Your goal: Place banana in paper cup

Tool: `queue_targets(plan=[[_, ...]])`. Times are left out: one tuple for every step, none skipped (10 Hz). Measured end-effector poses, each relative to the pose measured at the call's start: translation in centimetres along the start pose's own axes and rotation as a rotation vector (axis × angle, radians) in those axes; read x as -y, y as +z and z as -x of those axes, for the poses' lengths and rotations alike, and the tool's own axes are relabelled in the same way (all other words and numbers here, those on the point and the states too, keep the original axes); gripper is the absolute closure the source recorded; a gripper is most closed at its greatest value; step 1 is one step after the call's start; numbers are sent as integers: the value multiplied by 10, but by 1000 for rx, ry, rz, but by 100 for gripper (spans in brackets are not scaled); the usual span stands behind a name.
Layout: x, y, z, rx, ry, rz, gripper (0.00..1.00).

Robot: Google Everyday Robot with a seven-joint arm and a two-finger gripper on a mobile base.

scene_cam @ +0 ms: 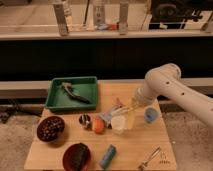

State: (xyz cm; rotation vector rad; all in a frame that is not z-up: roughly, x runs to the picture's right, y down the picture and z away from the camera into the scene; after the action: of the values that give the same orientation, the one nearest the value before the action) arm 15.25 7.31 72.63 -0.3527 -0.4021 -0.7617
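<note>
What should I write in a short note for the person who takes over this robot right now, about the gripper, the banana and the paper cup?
Gripper: well above the table's middle, just above and right of the paper cup.
Banana: appears held at the gripper, slanting over the cup.
Paper cup: upright, between the orange fruit and the blue cup.
Done: banana brought to the cup.
Left: get it inside, then release.

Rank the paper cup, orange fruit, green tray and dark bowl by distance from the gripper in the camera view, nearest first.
The gripper hangs right of table centre.
1. Paper cup, just below-left of it.
2. Orange fruit, further left.
3. Green tray, back left.
4. Dark bowl, far left edge.
</note>
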Motion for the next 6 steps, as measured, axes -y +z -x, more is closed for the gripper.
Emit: queue_targets(plan=[[9,3,7,19,-4,-14,79],[15,4,12,34,-3,-26,79],[17,4,16,50,-4,-34,79],[19,5,21,64,-10,-36,79],[21,7,25,79,-15,-35,79],[21,9,29,93,-19,-32,79]])
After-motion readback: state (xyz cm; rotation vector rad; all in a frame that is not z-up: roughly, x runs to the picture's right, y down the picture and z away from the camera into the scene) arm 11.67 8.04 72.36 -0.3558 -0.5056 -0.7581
